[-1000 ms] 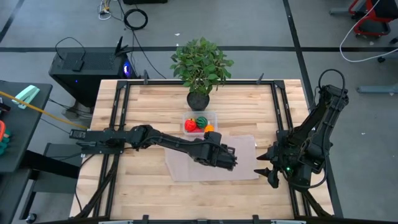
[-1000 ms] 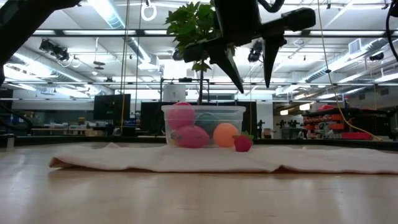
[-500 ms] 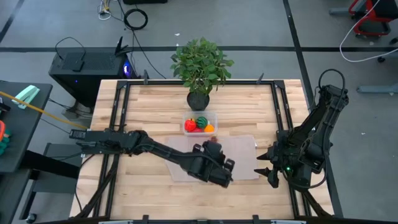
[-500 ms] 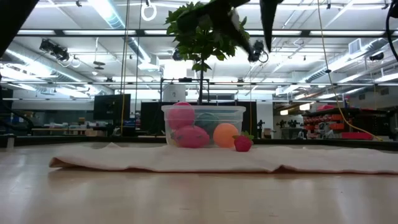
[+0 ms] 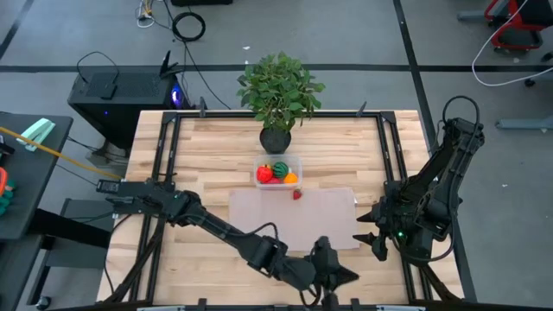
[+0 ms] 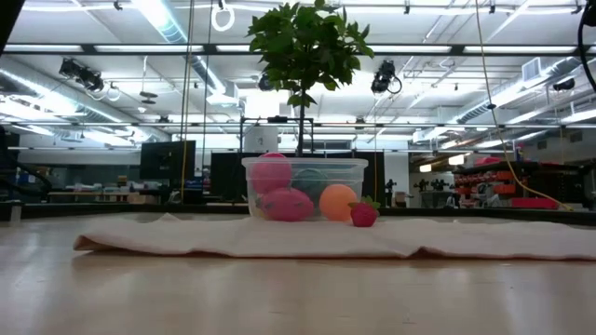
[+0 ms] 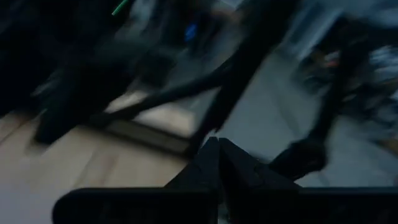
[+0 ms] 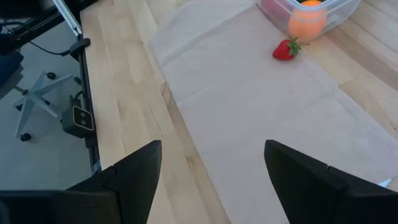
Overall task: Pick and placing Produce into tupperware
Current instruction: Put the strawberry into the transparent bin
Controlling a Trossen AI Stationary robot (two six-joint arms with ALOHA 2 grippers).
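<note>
The left claw (image 5: 339,275) was fully closed and empty at the near edge of the worktop (image 5: 207,147), while the right claw (image 5: 370,231) waited with fingers spread wide and empty just off the right edge of the mat (image 5: 285,216). One strawberry (image 5: 296,194) lay on the mat just outside the tupperware (image 5: 277,172), which held the red, green and orange produce (image 5: 276,172). For the remaining pick, the working claw should open, descend vertically over the strawberry, and close gently without snagging the mat.
</note>
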